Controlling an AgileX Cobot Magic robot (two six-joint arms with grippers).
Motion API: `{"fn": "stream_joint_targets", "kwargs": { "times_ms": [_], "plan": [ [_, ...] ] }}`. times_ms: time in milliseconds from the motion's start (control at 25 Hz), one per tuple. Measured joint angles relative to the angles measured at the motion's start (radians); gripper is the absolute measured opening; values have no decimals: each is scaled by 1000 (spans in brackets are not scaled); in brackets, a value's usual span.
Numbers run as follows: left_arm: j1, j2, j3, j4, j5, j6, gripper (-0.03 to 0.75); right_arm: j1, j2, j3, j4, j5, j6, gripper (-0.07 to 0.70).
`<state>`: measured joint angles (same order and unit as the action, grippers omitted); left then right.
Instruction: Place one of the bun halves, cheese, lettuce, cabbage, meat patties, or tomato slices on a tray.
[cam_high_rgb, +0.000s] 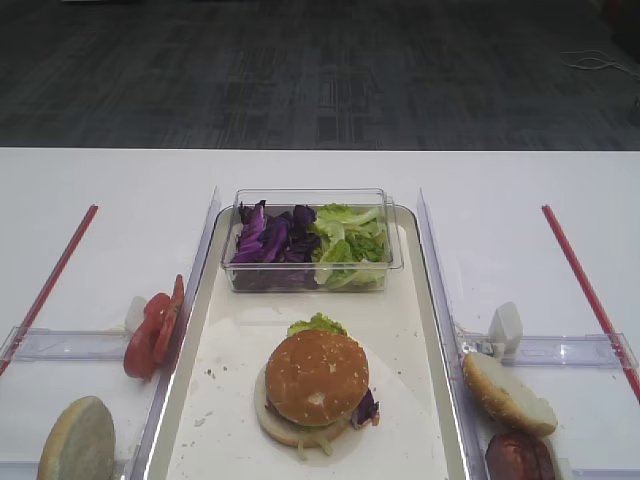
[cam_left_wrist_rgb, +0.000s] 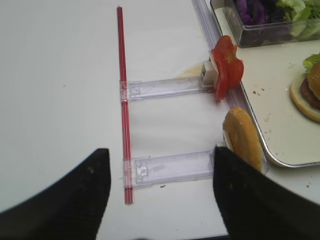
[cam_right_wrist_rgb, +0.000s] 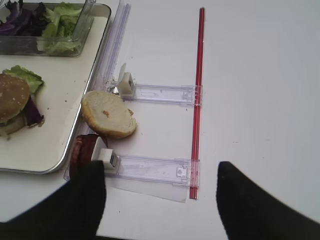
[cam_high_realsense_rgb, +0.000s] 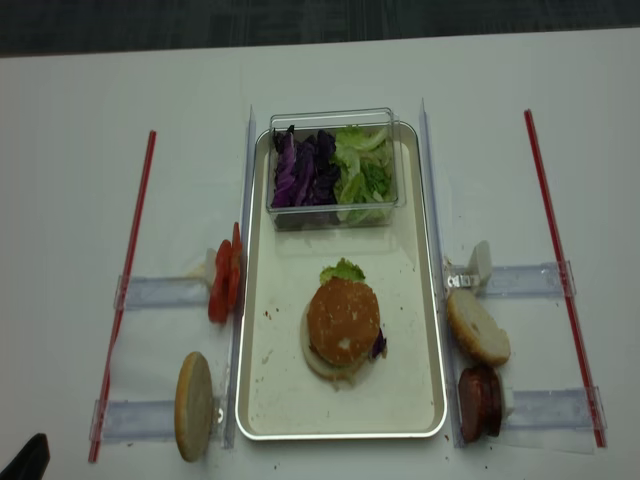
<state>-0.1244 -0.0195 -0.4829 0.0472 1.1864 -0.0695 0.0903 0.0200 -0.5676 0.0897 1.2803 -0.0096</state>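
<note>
The sesame bun top (cam_high_rgb: 316, 375) caps a stacked burger on the tray (cam_high_rgb: 225, 400), with lettuce (cam_high_rgb: 316, 324) and cabbage (cam_high_rgb: 365, 407) poking out. More cabbage (cam_high_rgb: 268, 240) and lettuce (cam_high_rgb: 350, 240) fill the clear box. Tomato slices (cam_left_wrist_rgb: 226, 70) stand left of the tray. Meat patties (cam_right_wrist_rgb: 82, 150) stand right of it. No cheese shows. My right gripper (cam_right_wrist_rgb: 161, 200) is open and empty over the table, near the patties. My left gripper (cam_left_wrist_rgb: 160, 195) is open and empty, its right finger beside a golden-tan bun half (cam_left_wrist_rgb: 242, 137).
A pale-faced bun half (cam_right_wrist_rgb: 108, 114) leans on the right side's clear plastic rack (cam_right_wrist_rgb: 160, 93). Red strips (cam_high_rgb: 585, 285) (cam_high_rgb: 55, 275) bound the outer sides. The clear box (cam_high_rgb: 312, 200) takes up the tray's far end.
</note>
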Motion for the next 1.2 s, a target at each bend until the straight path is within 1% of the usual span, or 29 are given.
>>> {"fn": "stream_joint_targets", "kwargs": {
  "times_ms": [160,400,560,640,720,800,840,960,1200],
  "plan": [
    [0,0,0,0,0,0,422,0,-36,31,0,4,-2,491],
    [0,0,0,0,0,0,422,0,-36,37,4,4,-43,491],
    [0,0,0,0,0,0,422,0,-36,48,0,1,-45,491],
    [0,0,0,0,0,0,422,0,-36,56,0,-18,-45,491],
    [0,0,0,0,0,0,422,0,-36,60,0,-49,-45,491],
    [0,0,0,0,0,0,422,0,-37,81,-4,-95,-45,491],
    [0,0,0,0,0,0,422,0,-37,91,-9,-104,-45,491],
    [0,0,0,0,0,0,422,0,-37,98,-22,-121,-43,491],
    [0,0,0,0,0,0,422,0,-37,98,-22,-122,-43,491]
  ]
}}
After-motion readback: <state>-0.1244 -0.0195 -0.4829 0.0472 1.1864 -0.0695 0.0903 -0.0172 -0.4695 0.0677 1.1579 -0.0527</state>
